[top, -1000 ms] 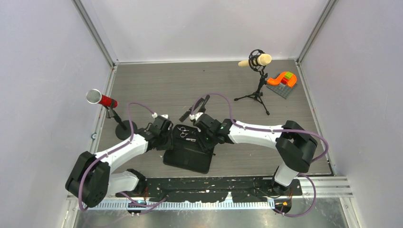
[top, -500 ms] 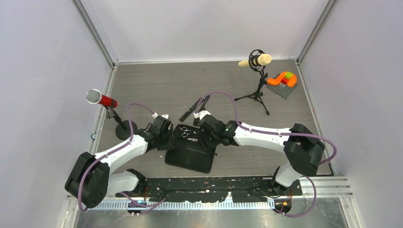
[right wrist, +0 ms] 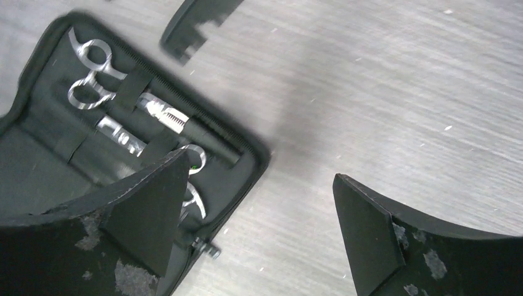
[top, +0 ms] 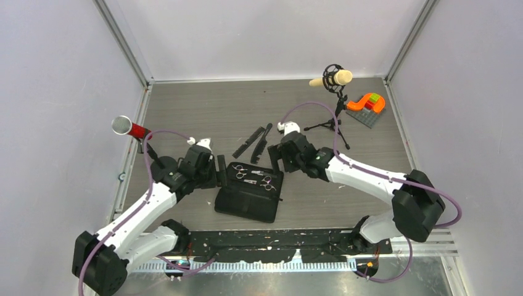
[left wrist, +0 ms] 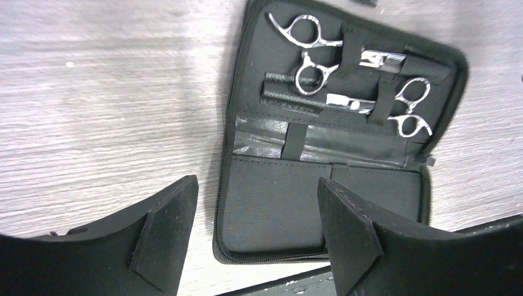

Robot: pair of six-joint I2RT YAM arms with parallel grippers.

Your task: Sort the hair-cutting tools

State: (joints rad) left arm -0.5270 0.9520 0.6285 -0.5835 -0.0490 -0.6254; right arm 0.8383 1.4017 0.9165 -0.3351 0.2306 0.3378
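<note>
A black zippered case (top: 245,200) lies open and flat in the middle of the table. Strapped into its far half are two silver scissors, one on the left (top: 239,170) (left wrist: 308,49) (right wrist: 92,68) and one on the right (top: 267,183) (left wrist: 412,111). Two black combs (top: 248,142) (top: 264,139) lie on the table just beyond the case; the end of one comb (right wrist: 197,21) shows in the right wrist view. My left gripper (top: 219,170) (left wrist: 256,200) hangs open and empty over the case's left edge. Open and empty too, my right gripper (top: 275,161) (right wrist: 259,172) hovers over the case's far right corner.
A red-headed microphone (top: 131,129) stands on a round base at the left edge. A cream microphone on a tripod (top: 333,80) stands at the back right, beside an orange toy on a grey plate (top: 366,103). The table's metal rail (top: 425,237) runs along the near edge.
Both grippers opened wide and drew back from the case, the left one straight up, the right one up and right. The second pair of scissors now shows.
</note>
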